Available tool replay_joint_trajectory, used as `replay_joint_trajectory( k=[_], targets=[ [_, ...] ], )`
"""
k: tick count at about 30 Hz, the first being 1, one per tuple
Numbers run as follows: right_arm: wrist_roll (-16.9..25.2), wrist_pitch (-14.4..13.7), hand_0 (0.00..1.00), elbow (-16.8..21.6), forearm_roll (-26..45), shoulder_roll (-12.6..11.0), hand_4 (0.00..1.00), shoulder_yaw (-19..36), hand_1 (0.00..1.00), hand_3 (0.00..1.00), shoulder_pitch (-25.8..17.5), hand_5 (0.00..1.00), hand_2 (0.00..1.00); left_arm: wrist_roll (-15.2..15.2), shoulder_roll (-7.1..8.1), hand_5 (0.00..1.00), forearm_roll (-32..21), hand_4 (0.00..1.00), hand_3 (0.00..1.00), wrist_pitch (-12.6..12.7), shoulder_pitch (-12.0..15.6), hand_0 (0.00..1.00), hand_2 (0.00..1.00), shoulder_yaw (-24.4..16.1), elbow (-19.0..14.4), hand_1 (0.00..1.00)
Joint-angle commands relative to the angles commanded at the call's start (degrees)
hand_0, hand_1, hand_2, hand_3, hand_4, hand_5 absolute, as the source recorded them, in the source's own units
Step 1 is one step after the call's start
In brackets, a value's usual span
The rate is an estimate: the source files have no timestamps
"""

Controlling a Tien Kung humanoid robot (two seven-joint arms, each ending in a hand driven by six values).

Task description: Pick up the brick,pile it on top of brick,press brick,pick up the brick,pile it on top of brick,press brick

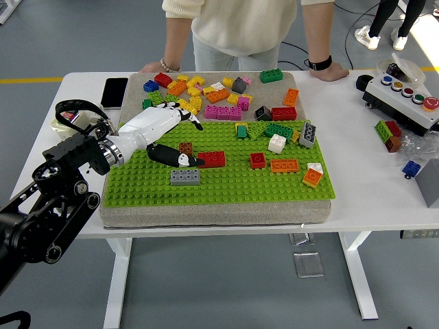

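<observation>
Left hand (163, 130) over left part of green baseplate (226, 181), fingers spread and relaxed, holding nothing, thumb pointing toward red brick (212, 159). Grey brick (185, 177) seated on baseplate studs just below hand, apart from fingertips. Small brown brick (186, 147) close beside thumb. Loose bricks of many colours (206, 96) heaped along far edge of pad. Person (247, 27) standing at far side, both hands resting on white table (384, 192). Right arm out of view.
</observation>
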Motion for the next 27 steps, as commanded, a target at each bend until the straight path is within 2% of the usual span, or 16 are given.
replay_joint_trajectory(
  k=[2,3,7,13,24,27],
  targets=[
    [0.08,-0.11,0.757,0.00,0.00,0.01,0.998,-0.18,0.687,0.740,0.20,0.641,0.733,-1.72,-0.31,0.217,0.02,0.940,0.744,0.15,-1.35,0.807,0.749,1.75,1.99,0.752],
    [0.11,-0.15,0.755,0.00,-0.02,0.00,0.998,-0.30,0.687,0.740,0.28,0.641,0.733,-2.52,-0.49,0.134,0.10,0.925,0.799,0.03,-2.18,0.788,0.752,2.88,3.30,0.754],
    [0.04,-0.11,0.755,0.00,-0.17,-0.02,0.998,-0.54,0.687,0.740,0.43,0.641,0.733,-4.61,-1.24,0.134,0.60,0.925,0.799,-0.31,-5.30,0.788,0.752,6.46,7.90,0.754],
    [0.00,-0.15,0.756,0.00,-0.25,-0.11,0.998,-0.94,0.687,0.740,0.66,0.641,0.733,-6.23,-1.79,0.108,3.24,0.908,0.800,0.87,-10.02,0.815,0.753,11.43,13.81,0.771],
    [-0.28,-0.11,0.754,0.00,-0.58,-0.14,0.998,-1.23,0.687,0.740,0.61,0.640,0.733,-3.22,-2.69,0.125,4.77,0.911,0.784,-3.04,-12.14,0.829,0.762,9.75,16.24,0.785],
    [-0.25,-0.27,0.756,0.00,-0.54,-0.15,0.998,-1.19,0.686,0.739,0.70,0.640,0.733,-2.97,-2.36,0.137,4.83,0.906,0.777,-4.09,-12.07,0.837,0.764,8.87,15.95,0.788]
  ],
)
